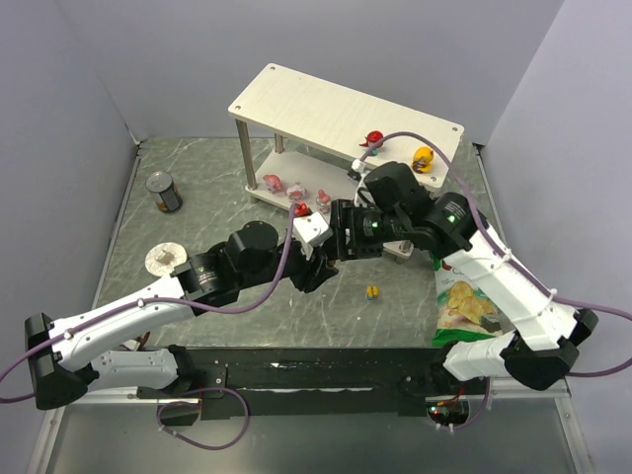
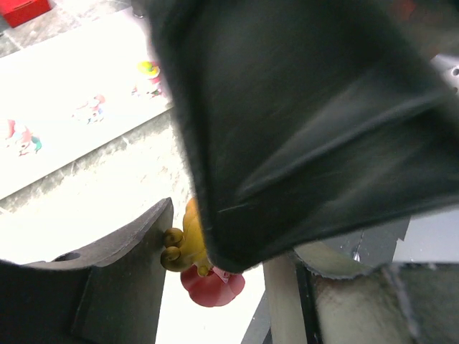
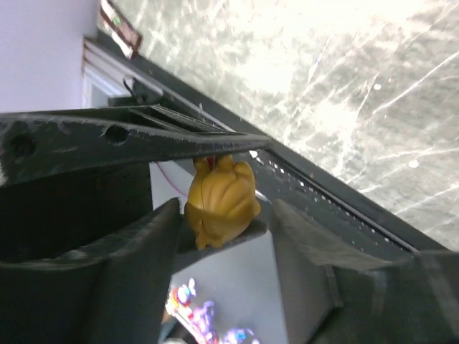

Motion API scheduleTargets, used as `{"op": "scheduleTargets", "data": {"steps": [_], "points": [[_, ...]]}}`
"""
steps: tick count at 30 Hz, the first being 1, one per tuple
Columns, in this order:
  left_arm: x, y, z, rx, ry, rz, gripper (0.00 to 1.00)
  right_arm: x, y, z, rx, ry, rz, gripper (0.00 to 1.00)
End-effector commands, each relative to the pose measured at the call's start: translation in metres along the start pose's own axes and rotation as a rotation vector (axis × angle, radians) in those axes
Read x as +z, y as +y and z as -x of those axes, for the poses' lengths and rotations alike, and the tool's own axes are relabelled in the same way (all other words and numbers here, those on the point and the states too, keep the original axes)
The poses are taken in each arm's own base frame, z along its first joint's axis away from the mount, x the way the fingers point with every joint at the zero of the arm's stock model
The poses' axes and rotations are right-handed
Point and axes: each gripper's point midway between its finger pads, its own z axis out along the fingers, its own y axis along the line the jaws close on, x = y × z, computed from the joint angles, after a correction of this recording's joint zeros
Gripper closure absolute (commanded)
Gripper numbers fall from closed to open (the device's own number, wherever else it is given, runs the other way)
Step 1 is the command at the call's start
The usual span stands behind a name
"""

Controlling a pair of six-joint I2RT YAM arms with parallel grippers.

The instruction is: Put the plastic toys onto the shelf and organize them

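Crowding before the shelf (image 1: pixel 336 104), the left pincer seemingly pinches the orange-yellow toy (image 3: pixel 221 204); the right pincer, spread or not I cannot tell, is close by it.

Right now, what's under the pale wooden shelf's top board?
Several tiny pink-and-white plastic toys on the lower board, front left. Top board hides its back, the arms its right.

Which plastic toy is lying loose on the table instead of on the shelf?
The tiny yellow figurine, alone on the grey marbled tabletop near the green chips bag.
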Motion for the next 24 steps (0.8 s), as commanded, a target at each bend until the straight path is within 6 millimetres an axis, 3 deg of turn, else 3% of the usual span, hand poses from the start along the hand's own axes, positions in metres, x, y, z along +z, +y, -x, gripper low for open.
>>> {"op": "scheduleTargets", "data": {"steps": [1, 6, 11, 18, 24], "points": [[-0.009, 0.003, 0.029, -0.028, -0.099, 0.029, 0.83, -0.030, 0.010, 0.028, 0.009, -0.189, 0.048, 0.32], [-0.012, 0.005, 0.034, -0.067, -0.125, 0.047, 0.83, -0.047, 0.012, 0.046, 0.030, -0.292, 0.061, 0.29], [-0.019, 0.033, 0.056, -0.168, -0.180, 0.181, 0.83, -0.061, -0.001, 0.055, 0.057, -0.368, 0.027, 0.28], [-0.036, 0.086, 0.115, -0.328, -0.332, 0.224, 0.85, -0.069, -0.009, 0.052, 0.067, -0.403, 0.029, 0.28], [-0.039, 0.125, 0.164, -0.331, -0.441, 0.276, 0.85, -0.076, -0.014, 0.046, 0.022, -0.431, 0.040, 0.28]]}}
